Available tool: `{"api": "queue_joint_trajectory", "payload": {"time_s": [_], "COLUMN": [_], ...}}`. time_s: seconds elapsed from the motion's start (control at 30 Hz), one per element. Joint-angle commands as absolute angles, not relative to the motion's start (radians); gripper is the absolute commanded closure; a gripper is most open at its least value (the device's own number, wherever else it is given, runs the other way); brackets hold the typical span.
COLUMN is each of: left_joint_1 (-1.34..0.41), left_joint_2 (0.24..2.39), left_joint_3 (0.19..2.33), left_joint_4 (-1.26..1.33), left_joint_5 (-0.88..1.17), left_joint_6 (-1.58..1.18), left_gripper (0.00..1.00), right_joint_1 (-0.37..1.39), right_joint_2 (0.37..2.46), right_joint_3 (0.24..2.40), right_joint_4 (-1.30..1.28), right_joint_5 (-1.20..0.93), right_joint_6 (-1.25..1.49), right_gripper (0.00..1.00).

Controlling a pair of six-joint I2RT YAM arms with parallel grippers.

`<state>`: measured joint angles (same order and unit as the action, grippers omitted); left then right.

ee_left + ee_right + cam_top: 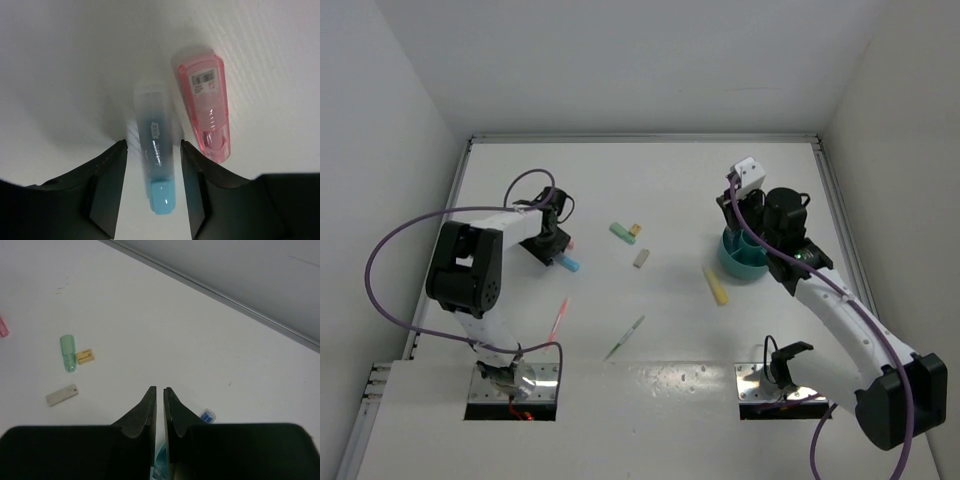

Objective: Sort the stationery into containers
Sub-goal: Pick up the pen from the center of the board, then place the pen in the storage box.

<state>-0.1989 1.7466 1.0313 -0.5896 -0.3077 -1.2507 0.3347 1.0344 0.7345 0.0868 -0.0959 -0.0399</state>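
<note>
From where I stand, the left gripper (152,150) is down at the table with its fingers spread on either side of the light blue marker (154,135), a sliver of white showing along each side, so nothing is pinched yet. The pink marker (205,105) lies just beside it, right outside one finger, and that worries me: I think a closing finger could drag or flick it away. The jaws do sit about the middle of the blue one, so a lift shouldn't tip it out. The teal cup (740,265) is well apart, across the table, and the right gripper (160,392) hangs over it with its fingers pressed together on nothing, which could crowd any delivery. The green marker (622,232), yellow marker (716,286), two erasers and thin pens lie loose between them.
</note>
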Motion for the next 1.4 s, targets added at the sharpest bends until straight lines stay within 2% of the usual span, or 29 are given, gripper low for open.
{"api": "queue_joint_trajectory", "payload": {"time_s": [0.0,0.2,0.27,0.43,0.57,0.6,0.63,0.67,0.7,0.73,0.77,0.8,0.87,1.03,1.1,1.23,1.37], "left_joint_1": [-0.176,-0.176,-0.176,-0.176,-0.279,-0.308,-0.34,-0.375,-0.446,-0.481,-0.517,-0.585,-0.65,-0.837,-0.88,-0.913,-0.923], "left_joint_2": [1.785,1.844,1.835,1.763,1.637,1.605,1.571,1.54,1.49,1.468,1.448,1.415,1.401,1.442,1.531,1.678,1.825], "left_joint_3": [1.09,1.126,1.117,1.13,1.21,1.229,1.245,1.271,1.284,1.284,1.284,1.269,1.214,1.158,1.19,1.226,1.322], "left_joint_4": [-0.62,-0.672,-0.672,-0.683,-0.709,-0.719,-0.719,-0.709,-0.692,-0.622,-0.57,-0.51,-0.288,0.214,0.306,0.608,0.739], "left_joint_5": [-0.34,-0.351,-0.36,-0.37,-0.399,-0.413,-0.422,-0.422,-0.422,-0.401,-0.361,-0.336,-0.276,-0.236,-0.236,-0.177,-0.1], "left_joint_6": [-1.261,-1.249,-1.249,-1.174,-1.071,-1.049,-1.002,-0.976,-0.948,-0.877,-0.847,-0.816,-0.72,-0.559,-0.52,-0.465,-0.43], "left_gripper": [0.48,0.57,0.65,0.77,0.82,0.82,0.85,0.87,0.92,0.93,0.96,1.0,1.0,1.0,1.0,1.0,1.0], "right_joint_1": [0.333,0.333,0.333,0.333,0.333,0.333,0.333,0.333,0.333,0.333,0.333,0.333,0.333,0.333,0.333,0.333,0.333], "right_joint_2": [0.999,0.988,0.979,0.97,0.969,0.969,0.969,0.969,0.969,0.969,0.969,0.979,0.979,0.959,0.95,0.844,0.818], "right_joint_3": [0.738,0.729,0.729,0.729,0.729,0.729,0.72,0.719,0.719,0.729,0.729,0.738,0.738,0.664,0.649,0.513,0.448], "right_joint_4": [0.147,0.156,0.156,0.156,0.156,0.156,0.156,0.17,0.17,0.179,0.195,0.239,0.299,0.53,0.592,0.918,1.09], "right_joint_5": [-0.075,-0.055,-0.055,-0.055,-0.055,-0.055,-0.042,-0.02,0.039,0.079,0.134,0.291,0.506,0.768,0.811,0.853,0.842], "right_joint_6": [-0.044,-0.044,-0.044,-0.035,-0.046,-0.046,-0.057,-0.066,-0.077,-0.09,-0.101,-0.089,-0.101,-0.172,-0.193,-0.265,-0.322], "right_gripper": [0.9,0.9,0.9,0.9,0.88,0.75,0.25,0.16,0.16,0.39,0.78,1.0,1.0,0.95,0.95,0.95,0.95]}}
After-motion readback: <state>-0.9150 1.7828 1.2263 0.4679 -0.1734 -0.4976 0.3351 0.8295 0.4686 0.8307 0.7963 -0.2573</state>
